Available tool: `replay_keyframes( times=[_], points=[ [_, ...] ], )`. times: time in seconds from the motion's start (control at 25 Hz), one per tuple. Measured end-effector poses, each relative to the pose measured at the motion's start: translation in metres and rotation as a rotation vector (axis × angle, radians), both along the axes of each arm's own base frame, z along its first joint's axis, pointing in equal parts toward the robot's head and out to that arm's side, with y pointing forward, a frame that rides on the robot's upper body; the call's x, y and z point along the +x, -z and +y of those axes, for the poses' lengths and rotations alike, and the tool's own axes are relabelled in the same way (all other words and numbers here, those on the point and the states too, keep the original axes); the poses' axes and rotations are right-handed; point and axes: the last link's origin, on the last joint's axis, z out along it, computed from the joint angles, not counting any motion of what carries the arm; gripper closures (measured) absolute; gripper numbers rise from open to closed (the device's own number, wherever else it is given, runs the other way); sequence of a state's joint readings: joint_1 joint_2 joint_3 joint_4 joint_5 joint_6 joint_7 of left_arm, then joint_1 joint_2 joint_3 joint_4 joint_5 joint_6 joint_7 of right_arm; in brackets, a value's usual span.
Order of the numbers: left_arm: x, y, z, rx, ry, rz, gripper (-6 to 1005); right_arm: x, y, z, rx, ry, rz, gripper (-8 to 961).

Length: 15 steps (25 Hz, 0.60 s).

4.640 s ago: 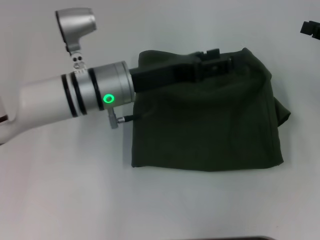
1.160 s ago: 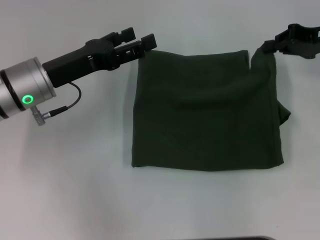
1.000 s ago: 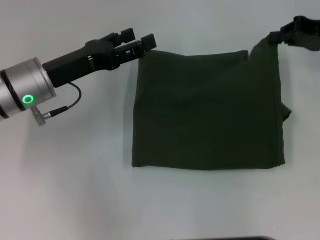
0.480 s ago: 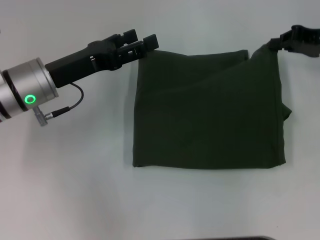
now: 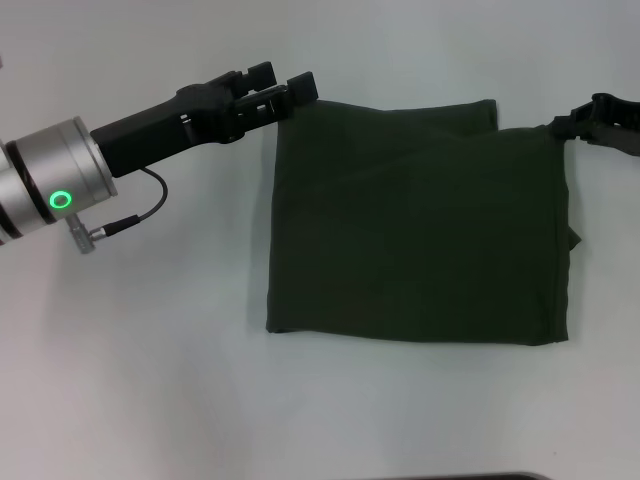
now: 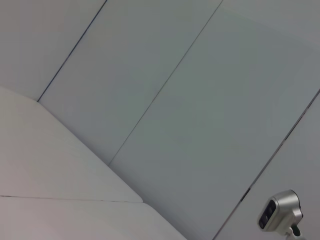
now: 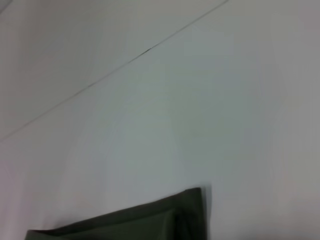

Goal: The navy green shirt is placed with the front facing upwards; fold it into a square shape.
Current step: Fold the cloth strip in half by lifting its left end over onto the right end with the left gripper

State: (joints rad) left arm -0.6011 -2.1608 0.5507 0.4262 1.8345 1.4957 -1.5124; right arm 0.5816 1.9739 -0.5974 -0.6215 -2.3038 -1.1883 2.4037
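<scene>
lying flat on white table, navy green shirt, folded roughly square

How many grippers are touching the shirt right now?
1. The left gripper is above the navy green shirt's far left corner; the right gripper holds its far right corner.

No legible text, label, brand mark, number or sign appears in any view. The navy green shirt shows only plain dark fabric on its exposed face, with no lettering or tag. The only marking is a green illuminated ring indicator on the silver arm segment left of the shirt; it carries no characters.
</scene>
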Motion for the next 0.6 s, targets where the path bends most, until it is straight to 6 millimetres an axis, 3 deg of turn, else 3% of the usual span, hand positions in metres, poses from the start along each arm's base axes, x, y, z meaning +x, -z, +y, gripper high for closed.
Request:
replay_keyframes(
  times=[0.32, 0.6],
  points=[
    [0.0, -0.001, 0.0, 0.001, 0.001, 0.002, 52, -0.004, 0.002, 0.001, 0.024, -0.034, 0.002, 762],
    [-0.001, -0.001, 0.0, 0.007, -0.003, -0.002, 51, -0.028, -0.022, 0.016, 0.097, -0.146, 0.012, 614]
  ],
)
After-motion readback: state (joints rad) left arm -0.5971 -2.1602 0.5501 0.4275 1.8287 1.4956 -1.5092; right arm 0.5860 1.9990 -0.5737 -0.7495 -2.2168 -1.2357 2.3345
